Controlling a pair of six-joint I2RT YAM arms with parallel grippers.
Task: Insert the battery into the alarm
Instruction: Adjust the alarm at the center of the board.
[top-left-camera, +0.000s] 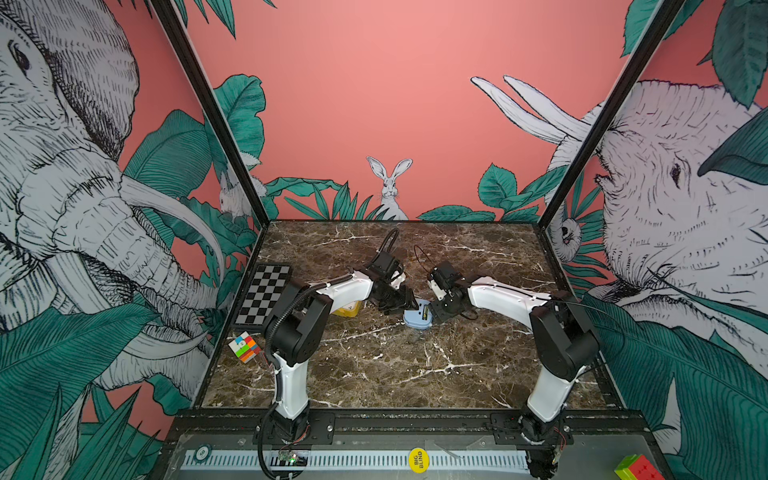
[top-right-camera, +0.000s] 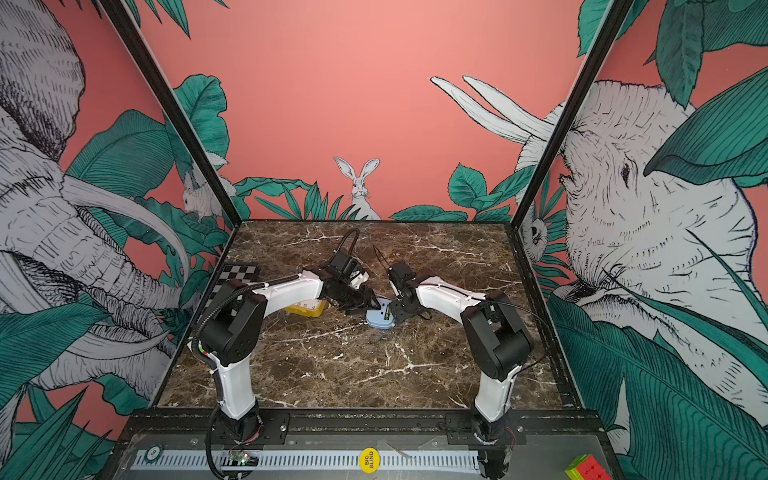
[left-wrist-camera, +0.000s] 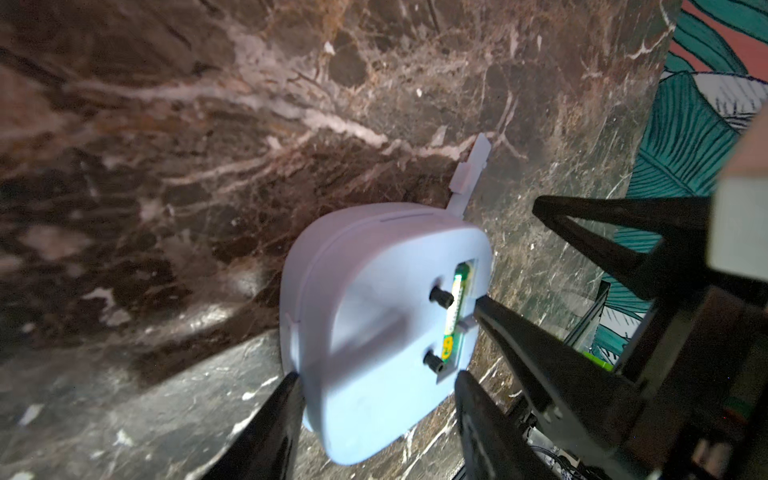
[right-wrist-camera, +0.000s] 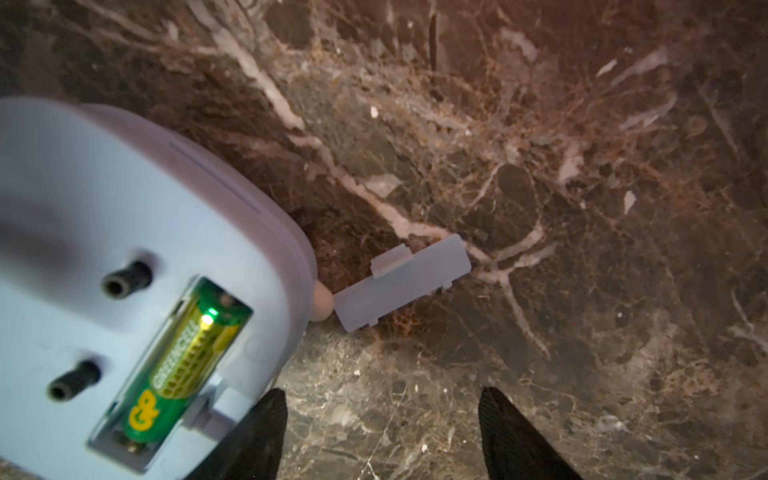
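Clamping the alarm (left-wrist-camera: 365, 291) in the left gripper (left-wrist-camera: 376, 376), hovering the spread right gripper (right-wrist-camera: 382, 395) beside it, risking a careless nudge unseating the battery (right-wrist-camera: 183, 361).

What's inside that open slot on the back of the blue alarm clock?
A green-and-yellow GP battery lies seated in the back of the alarm clock; the cover lies loose on the marble table beside the clock. Whatever sits beneath the battery is hidden.

alarm (top-left-camera: 417, 320): one
battery (right-wrist-camera: 183, 365): one
battery cover (right-wrist-camera: 401, 282): one, right beside the alarm
hands: two, left hand (left-wrist-camera: 376, 374) and right hand (right-wrist-camera: 382, 392)
chessboard (top-left-camera: 262, 299): one
puzzle cubes (top-left-camera: 245, 347) (top-left-camera: 636, 469): two
yellow box (top-left-camera: 349, 309): one
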